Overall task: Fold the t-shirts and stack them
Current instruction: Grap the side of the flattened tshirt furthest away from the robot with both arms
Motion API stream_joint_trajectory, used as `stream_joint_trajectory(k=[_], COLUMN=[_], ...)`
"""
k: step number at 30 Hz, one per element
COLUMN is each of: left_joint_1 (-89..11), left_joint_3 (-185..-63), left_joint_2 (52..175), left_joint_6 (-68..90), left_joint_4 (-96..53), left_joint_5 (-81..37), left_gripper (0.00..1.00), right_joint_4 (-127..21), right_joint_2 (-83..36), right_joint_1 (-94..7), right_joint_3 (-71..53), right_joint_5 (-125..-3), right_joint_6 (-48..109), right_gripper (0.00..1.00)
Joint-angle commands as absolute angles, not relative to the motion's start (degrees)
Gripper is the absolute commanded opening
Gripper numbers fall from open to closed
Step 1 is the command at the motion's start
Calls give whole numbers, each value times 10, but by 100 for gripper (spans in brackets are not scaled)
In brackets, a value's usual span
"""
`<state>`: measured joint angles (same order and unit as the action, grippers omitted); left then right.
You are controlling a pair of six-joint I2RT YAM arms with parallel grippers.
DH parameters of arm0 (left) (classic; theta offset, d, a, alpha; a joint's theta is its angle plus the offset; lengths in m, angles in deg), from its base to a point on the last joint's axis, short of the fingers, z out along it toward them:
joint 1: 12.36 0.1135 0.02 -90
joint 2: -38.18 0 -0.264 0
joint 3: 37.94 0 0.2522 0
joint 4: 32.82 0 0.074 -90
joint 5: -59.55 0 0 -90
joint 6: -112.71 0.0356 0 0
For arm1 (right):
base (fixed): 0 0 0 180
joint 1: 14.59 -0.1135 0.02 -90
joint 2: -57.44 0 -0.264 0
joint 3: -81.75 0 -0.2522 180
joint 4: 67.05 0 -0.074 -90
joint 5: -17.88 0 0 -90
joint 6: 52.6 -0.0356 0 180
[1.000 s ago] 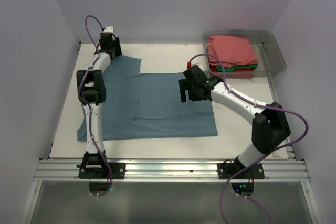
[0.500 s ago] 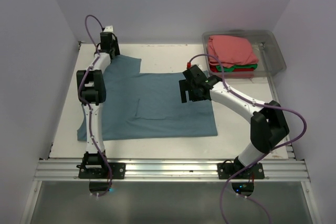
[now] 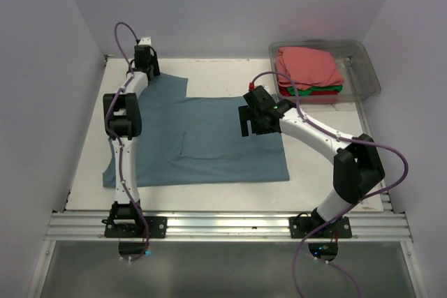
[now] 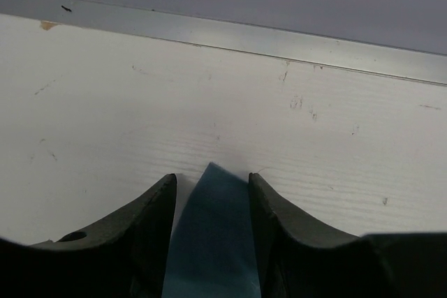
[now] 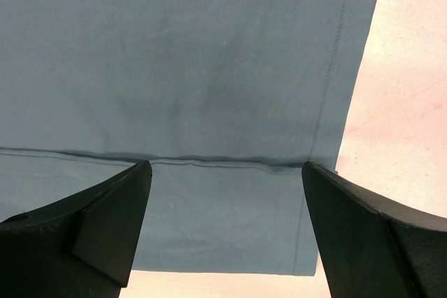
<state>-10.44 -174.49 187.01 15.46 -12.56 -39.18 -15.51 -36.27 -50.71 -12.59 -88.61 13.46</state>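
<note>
The slate-blue t-shirt (image 3: 209, 137) lies spread flat across the middle of the table (image 3: 328, 172), one sleeve reaching toward the far left corner. That sleeve's tip sits between the fingers of my left gripper (image 3: 145, 61), which is low over the table's far left edge. From the left wrist camera, a pointed corner of the blue cloth (image 4: 209, 242) fills the narrow gap at my left gripper (image 4: 211, 181) and pokes out just past the fingertips (image 4: 159, 197). The fingers stand slightly apart, but I cannot tell whether they actually grip the cloth.

My right gripper (image 3: 250, 121) hangs over the shirt's right part, near its far edge. In the right wrist view its fingers (image 5: 105, 221) are spread wide with nothing held, and the blue cloth (image 5: 181, 61) shows below with a seam line running across and a stitched edge at the right, bare table beyond it.

At the far right, a clear bin (image 3: 367, 68) holds a folded stack: the salmon-pink t-shirt (image 3: 307, 66) on top, the green t-shirt (image 3: 334, 89) and the red t-shirt (image 3: 314, 97) showing only as edges beneath.
</note>
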Motion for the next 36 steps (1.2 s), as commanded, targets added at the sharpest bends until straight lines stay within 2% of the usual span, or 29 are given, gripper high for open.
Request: stream_joint_trajectory(k=[1, 2, 5, 6, 9, 14, 17, 20, 23, 27, 32, 36], left_joint_1=[-99, -100, -100, -100, -100, -100, -100, -100, -101, -103, -116, -118], left_joint_3=[-1762, -1762, -1758, -1754, -1748, -1735, -1729, -1712, -1691, -1672, -1671, -1666], left_joint_2=[1883, 1882, 1880, 1879, 1874, 1847, 1812, 1769, 1737, 1723, 1722, 1719], left_joint_6=[167, 167, 166, 166, 160, 151, 148, 146, 144, 137, 135, 134], left_joint_4=[-140, -140, -137, -137, -136, -138, -135, -136, -141, -138, -121, -111], left_joint_5=[-399, -397, -391, -390, -389, -399, -405, -405, -401, -399, -402, -406], left_gripper=[48, 45, 28, 16, 0, 0, 0, 0, 0, 0, 0, 0], right_joint_4=[-153, -153, -153, -154, -154, -154, -154, -169, -181, -201, -209, -245], right_joint_2=[-357, -358, -358, -359, -358, -357, -361, -372, -394, -483, -583, -623], right_joint_1=[-503, -502, -502, -502, -500, -488, -468, -438, -410, -392, -382, -382], right_joint_3=[-112, -111, -110, -109, -113, -118, -112, -93, -51, 20, 101, 110], right_joint_5=[-875, -875, -874, -874, -874, -905, -942, -981, -1009, -1012, -1003, -968], right_joint_6=[141, 141, 140, 140, 140, 121, 93, 73, 76, 111, 126, 149], right_gripper=[92, 92, 91, 91, 91, 87, 76, 71, 77, 88, 88, 85])
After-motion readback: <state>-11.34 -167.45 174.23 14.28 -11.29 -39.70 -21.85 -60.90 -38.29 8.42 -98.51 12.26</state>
